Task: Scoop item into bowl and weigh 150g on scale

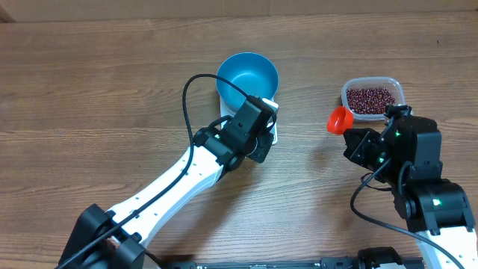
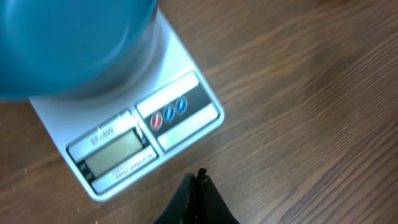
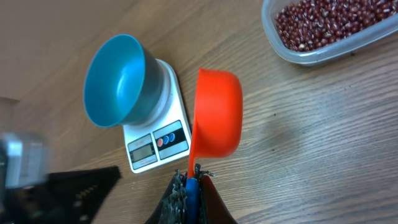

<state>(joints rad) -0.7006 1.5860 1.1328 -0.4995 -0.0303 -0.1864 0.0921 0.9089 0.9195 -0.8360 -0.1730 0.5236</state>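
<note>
Right up close in the right wrist view, the right claw (image 3: pixel 191 183) is pinched tight on the thin handle of an orange scoop (image 3: pixel 217 112). The cup of the scoop sticks out in front of it, up above the desk (image 3: pixel 311 162). It is seen from the side, so what is inside cannot be told from here. Close up in the left wrist view, the left claw (image 2: pixel 198 182) is shut too, with its tips pressed together, and it holds nothing. It hangs over the desk just beside the button edge of the white scale (image 2: pixel 180 127). No numbers can be read on the little screen. A bit farther off, the blue bowl (image 3: pixel 115 78) sits on top of the scale, and it looks empty. Farthest away, the small dark red beans (image 3: pixel 323 22) lie heaped in a clear tub (image 3: pixel 311 57), well apart from the bowl. None of them are in the bowl yet, so the job looks like it is only at the start, with the first scoop not yet taken. Next, the right arm likely has to carry the scoop over to the tub, dip it into the beans, and bring it level to the bowl so none spill. The left claw looks ready to press a button, maybe to wake the scale.
</note>
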